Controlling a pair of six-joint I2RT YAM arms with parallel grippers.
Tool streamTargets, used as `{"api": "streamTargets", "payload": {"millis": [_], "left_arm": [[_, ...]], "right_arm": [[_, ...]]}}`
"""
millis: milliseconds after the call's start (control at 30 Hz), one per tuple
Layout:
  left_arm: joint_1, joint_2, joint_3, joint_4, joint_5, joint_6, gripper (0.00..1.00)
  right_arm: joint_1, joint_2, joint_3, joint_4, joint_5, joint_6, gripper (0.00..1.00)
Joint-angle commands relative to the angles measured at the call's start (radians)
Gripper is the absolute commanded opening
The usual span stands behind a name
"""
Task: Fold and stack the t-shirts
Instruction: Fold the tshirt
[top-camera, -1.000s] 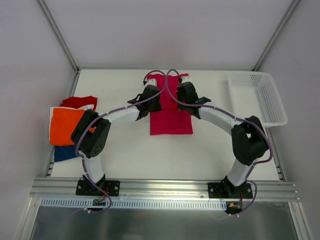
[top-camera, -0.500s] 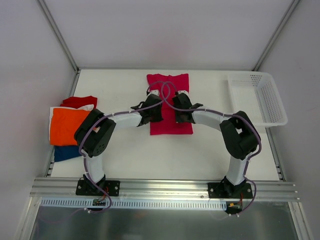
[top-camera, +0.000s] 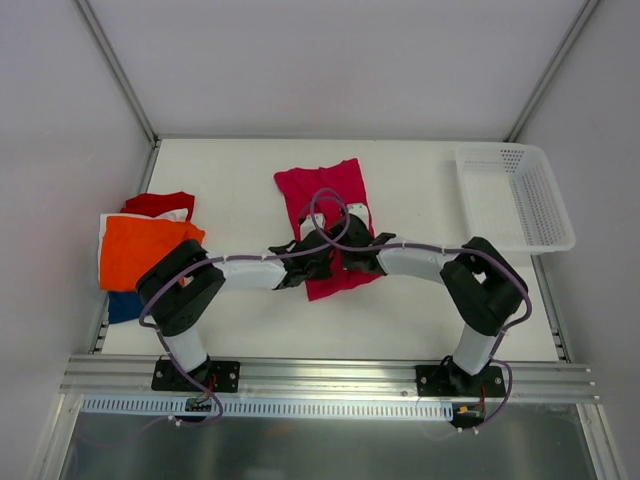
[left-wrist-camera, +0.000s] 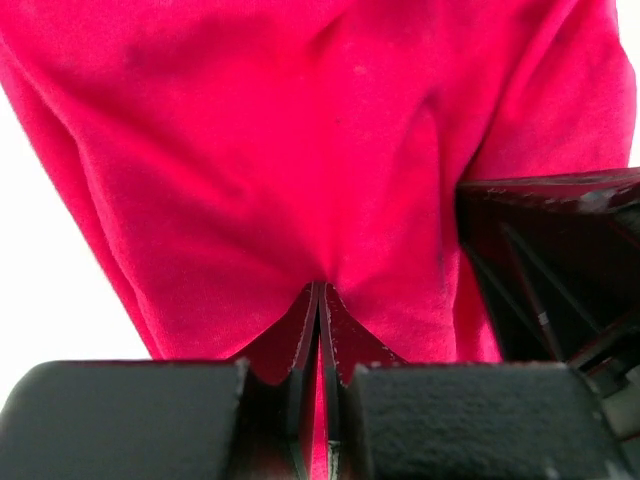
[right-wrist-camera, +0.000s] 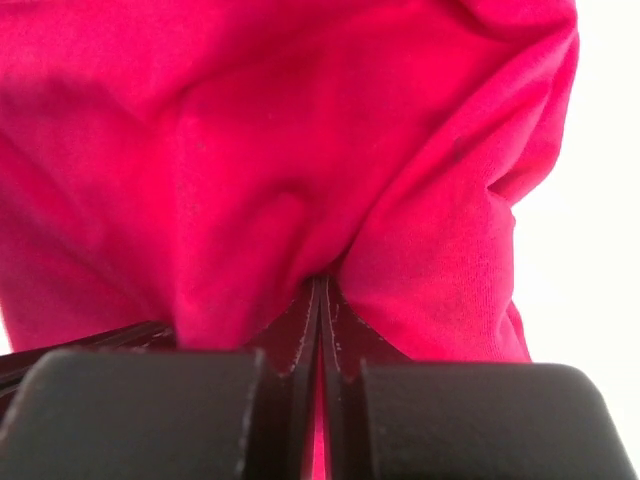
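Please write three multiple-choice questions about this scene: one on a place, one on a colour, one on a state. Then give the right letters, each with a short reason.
1. Where on the table does the white basket stand?
A. far right
B. near left
C. centre

2. Which colour tops the shirt stack at the left?
A. dark blue
B. orange
C. white

3. In what state are the left end effector and the right end effector?
A. both open above the cloth
B. one open, one shut
C. both shut on the magenta shirt

Answers:
1 A: the basket stands by the table's far right edge.
2 B: the orange shirt lies uppermost.
3 C: each wrist view shows the jaws closed with magenta cloth pinched between them.
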Motion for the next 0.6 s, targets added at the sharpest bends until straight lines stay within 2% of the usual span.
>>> {"api": "streamTargets", "payload": {"millis": [0, 267, 567], "left_arm": [[-0.061, -0.056, -0.082, -0.191, -0.071, -0.081, 0.0], [-0.108, -0.225, -0.231, -0.293, -0.136, -0.178, 0.0], [-0.134, -0.346, -0.292, -0.397, -0.205, -0.237, 0.0]], "right_arm": [[0.097, -0.019, -0.089, -0.147, 0.0, 0.11, 0.0], [0.251, -0.111, -0.102, -0.342, 0.155, 0.231, 0.0], [0.364, -0.177, -0.085, -0.405, 0.158, 0.316, 0.01]]}}
